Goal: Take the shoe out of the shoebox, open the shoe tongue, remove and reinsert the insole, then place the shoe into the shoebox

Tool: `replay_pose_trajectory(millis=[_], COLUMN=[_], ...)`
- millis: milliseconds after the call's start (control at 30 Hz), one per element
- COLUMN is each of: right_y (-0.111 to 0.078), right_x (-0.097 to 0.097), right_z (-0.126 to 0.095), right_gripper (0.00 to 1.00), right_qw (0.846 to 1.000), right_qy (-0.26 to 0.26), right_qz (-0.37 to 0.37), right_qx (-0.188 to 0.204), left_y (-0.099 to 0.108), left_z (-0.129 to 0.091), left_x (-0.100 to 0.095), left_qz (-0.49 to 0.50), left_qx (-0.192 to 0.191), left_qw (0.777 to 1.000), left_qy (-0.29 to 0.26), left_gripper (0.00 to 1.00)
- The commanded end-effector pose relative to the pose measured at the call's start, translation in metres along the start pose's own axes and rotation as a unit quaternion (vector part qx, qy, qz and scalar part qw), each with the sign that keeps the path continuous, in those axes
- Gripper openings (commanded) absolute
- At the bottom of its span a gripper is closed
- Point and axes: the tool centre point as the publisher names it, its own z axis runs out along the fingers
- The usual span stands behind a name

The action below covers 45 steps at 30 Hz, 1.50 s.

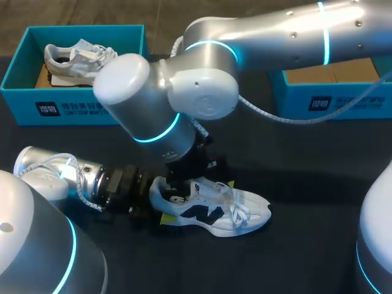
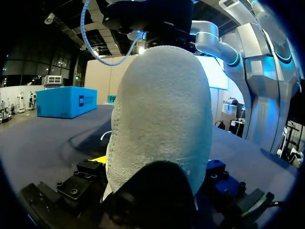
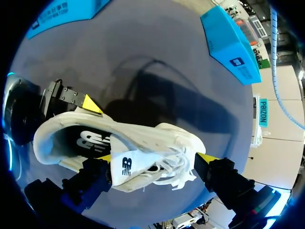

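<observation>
The shoe (image 2: 162, 124) shows rough, nubbly white cloth at its heel. The right arm (image 1: 202, 86) and left arm (image 1: 49, 177) wear smooth, glossy silver shells. The desk (image 1: 306, 184) is matt dark cloth. At eleven o'clock, the shoebox (image 1: 18, 79) is matt teal card.

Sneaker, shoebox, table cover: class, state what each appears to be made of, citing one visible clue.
Sneaker: white textile upper, likely mesh; the heel looks fuzzy and woven, matte. Shoebox: probably cardboard, teal printed outside, brown inside. Table cover: seemingly dark matte cloth, no glare.
</observation>
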Motion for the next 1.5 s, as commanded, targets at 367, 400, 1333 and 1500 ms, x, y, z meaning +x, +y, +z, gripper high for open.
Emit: replay_pose_trajectory(millis=[367,400,1333,1500], right_y=[-0.008,-0.009,-0.026,-0.029], right_x=[-0.012,-0.012,-0.028,-0.046], right_z=[-0.001,-0.002,-0.007,0.003], right_gripper=[0.92,0.83,0.0,0.0], right_qw=[0.982,0.982,0.972,0.961], right_qy=[0.048,0.049,0.161,0.231], right_qz=[0.18,0.18,0.169,0.152], right_qx=[0.002,0.002,0.022,0.015], left_y=[0.003,0.003,0.003,0.003], left_z=[0.0,0.0,0.0,0.0], left_x=[0.0,0.0,0.0,0.0], left_qz=[0.0,0.0,0.0,0.0], left_qx=[0.0,0.0,0.0,0.0], left_qw=[1.0,1.0,1.0,1.0], left_qy=[-0.002,-0.002,-0.002,-0.002], left_gripper=[0.0,0.0,0.0,0.0])
